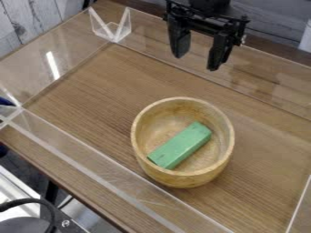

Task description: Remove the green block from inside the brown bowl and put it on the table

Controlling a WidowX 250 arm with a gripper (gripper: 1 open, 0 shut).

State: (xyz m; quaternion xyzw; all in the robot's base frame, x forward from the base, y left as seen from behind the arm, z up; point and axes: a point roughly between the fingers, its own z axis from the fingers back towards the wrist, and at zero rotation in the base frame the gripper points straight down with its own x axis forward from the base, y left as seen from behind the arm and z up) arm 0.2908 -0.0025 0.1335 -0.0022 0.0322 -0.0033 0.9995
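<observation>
Nearest the camera, at the bottom left corner, some dark cabling (pixel 36 217) is lying outside the enclosure, below the front edge. Just past it, a low clear acrylic wall (pixel 85 150) is running diagonally along the near side of the bench (pixel 91 86), catching a few bright reflections.

Inside that wall, the brown bowl (pixel 149 127) is sitting upright on the wood-grain surface, in the near right part of the enclosed area. Its thick tan rim is showing all the way round. The green block (pixel 181 146) is lying inside the bowl, resting flat on the bottom and angled diagonally, with one end pointing toward the near left wall of the bowl and the other toward the far right. Nothing is touching the block.

Beyond the bowl, a stretch of bare bench is separating it from the robot. The claw (pixel 198 50) is hanging above the far part of the bench, pointing straight down, well apart from the bowl and higher than its rim. Its two dark fingers (pixel 180 41) are standing spread apart with a clear gap between them, released and grasping nothing.

At the far left, a small folded piece of clear acrylic (pixel 112 27) is standing at the corner of the enclosure. Behind it, pale planking (pixel 31 18) is filling the upper left background.
</observation>
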